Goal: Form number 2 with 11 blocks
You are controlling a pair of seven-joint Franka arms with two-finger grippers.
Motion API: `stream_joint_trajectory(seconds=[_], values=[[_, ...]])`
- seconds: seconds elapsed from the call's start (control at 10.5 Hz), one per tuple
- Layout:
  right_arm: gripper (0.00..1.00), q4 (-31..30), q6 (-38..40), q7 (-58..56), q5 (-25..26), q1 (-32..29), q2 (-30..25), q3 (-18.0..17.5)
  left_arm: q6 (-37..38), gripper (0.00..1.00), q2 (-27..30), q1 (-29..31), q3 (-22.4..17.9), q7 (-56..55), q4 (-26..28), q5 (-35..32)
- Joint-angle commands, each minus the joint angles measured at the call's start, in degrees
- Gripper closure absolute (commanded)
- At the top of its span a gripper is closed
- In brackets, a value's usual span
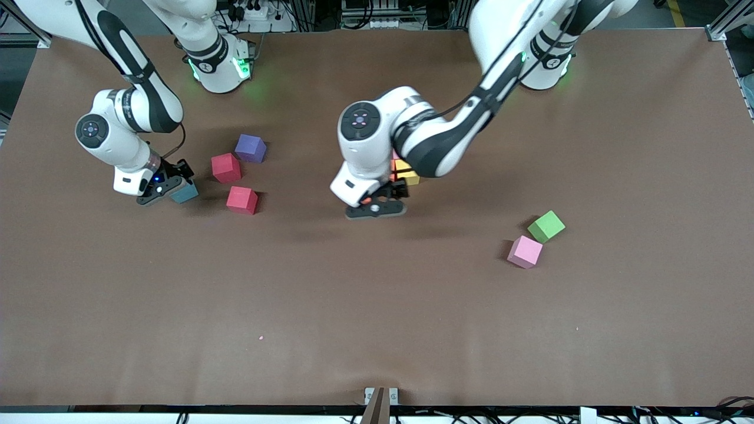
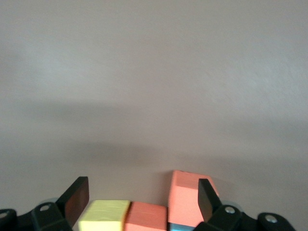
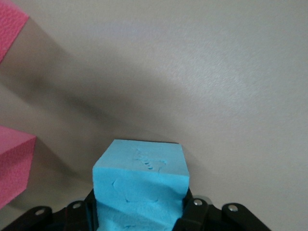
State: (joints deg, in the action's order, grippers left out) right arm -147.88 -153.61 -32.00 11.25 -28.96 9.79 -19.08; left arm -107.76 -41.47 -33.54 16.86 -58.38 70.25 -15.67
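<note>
The right claw (image 3: pixel 139 216) sits low at the worktop (image 1: pixel 377 306) toward the right arm's end, its jaws clamped on a blue block (image 3: pixel 140 185), evidently taken up as the next piece for the digit. Just beside that claw lie two red-pink blocks (image 1: pixel 226 167) (image 1: pixel 242 199), with a purple block (image 1: pixel 251 148) near them, loose stock awaiting collection. The left claw (image 2: pixel 139 199) hangs mid-worktop with jaws apart and holding nothing, directly over the part-built number 2 (image 1: pixel 405 172), where a yellow block (image 2: pixel 105 215) and orange blocks (image 2: pixel 147 216) touch in a row; the arm hides the rest. Well apart from it, toward the left arm's end, rest a pink block (image 1: pixel 525 251) and a green cube (image 1: pixel 546 226).
</note>
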Motion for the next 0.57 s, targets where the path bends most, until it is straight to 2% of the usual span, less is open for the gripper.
stream_joint_trajectory(seconds=[0.0,0.1,0.29,0.48], values=[[0.58,4.7,6.3,-0.8,-1.8,0.3,-2.3,-1.0,3.2,0.0,3.9,4.8,0.2,2.7,4.0,-0.8],[0.58,8.9,11.3,-0.6,-3.1,1.9,-2.6,-1.1,3.4,0.0,5.2,7.3,0.1,7.2,6.0,-0.8],[0.58,15.7,16.9,1.0,-8.8,6.7,-2.6,-1.0,3.4,0.0,6.2,13.0,0.5,17.5,6.9,-0.8],[0.58,20.7,19.6,10.5,-9.7,12.6,-2.1,-0.8,3.4,0.0,7.0,17.1,0.5,24.9,8.1,-0.9]])
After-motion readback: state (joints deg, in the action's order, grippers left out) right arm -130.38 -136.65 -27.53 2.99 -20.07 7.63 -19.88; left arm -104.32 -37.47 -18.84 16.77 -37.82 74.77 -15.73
